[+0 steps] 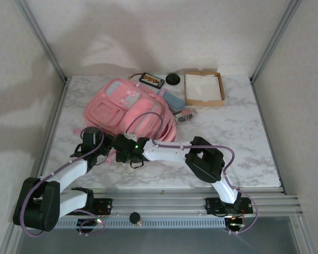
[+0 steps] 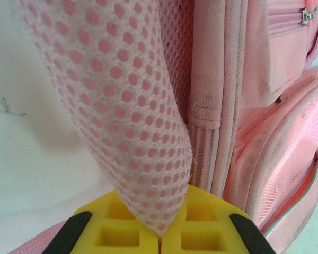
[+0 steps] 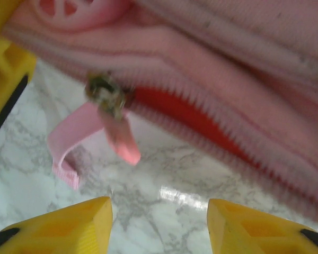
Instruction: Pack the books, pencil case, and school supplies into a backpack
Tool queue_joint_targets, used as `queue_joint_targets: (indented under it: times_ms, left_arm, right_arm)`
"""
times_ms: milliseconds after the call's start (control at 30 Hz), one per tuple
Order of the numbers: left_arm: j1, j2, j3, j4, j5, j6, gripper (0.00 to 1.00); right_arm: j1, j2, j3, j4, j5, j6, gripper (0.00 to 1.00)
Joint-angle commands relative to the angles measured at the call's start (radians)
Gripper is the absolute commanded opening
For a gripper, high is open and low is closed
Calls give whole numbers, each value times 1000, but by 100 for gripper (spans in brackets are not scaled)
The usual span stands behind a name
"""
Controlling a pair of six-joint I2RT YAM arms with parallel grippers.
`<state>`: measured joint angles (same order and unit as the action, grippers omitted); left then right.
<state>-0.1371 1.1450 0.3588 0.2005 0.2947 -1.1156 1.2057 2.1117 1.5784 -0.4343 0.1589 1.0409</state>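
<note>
The left gripper (image 2: 160, 241) is pinching the backpack's (image 1: 128, 108) mesh strap (image 2: 132, 106). The right gripper (image 3: 159, 222) is hanging spread, touching nothing, below the zipper pull (image 3: 108, 100). The backpack is lying at 11 o'clock on the table (image 1: 238, 143); the cardboard tray (image 1: 203, 100) at 1 o'clock is holding white lining (image 1: 202, 86).

place: robot lab cell | seen: plain white walls (image 1: 148, 32) | aluminium frame posts (image 1: 41, 39) at upper corners | marble-look bench (image 1: 238, 132) | slotted mounting rail (image 1: 169, 201) at bottom, left arm (image 1: 69, 172) and right arm (image 1: 172, 152) bolted there

zipper pull (image 3: 108, 100): blurred | backpack (image 2: 265, 132): cut off | dark book (image 1: 151, 80): print likely illegible
</note>
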Motion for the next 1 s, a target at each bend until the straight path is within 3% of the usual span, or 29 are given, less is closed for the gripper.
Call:
queue_joint_targets:
  times_ms: [0,300,500,733,967]
  left_arm:
    - [-18,-32,-5,72,25,-26,0]
    - [-57,-47,-29,117,35,-68,0]
    - [-71,-53,-29,111,22,-73,0]
    - [-73,-55,-35,109,13,-72,0]
    - [-56,-49,-10,22,-68,-37,0]
  right_arm:
    - [-13,13,34,23,70,48,49]
    - [-37,64,99,42,98,77,40]
    - [-58,72,123,20,165,69,24]
    - [-65,39,81,-2,159,62,0]
    - [-68,-94,-76,50,110,62,0]
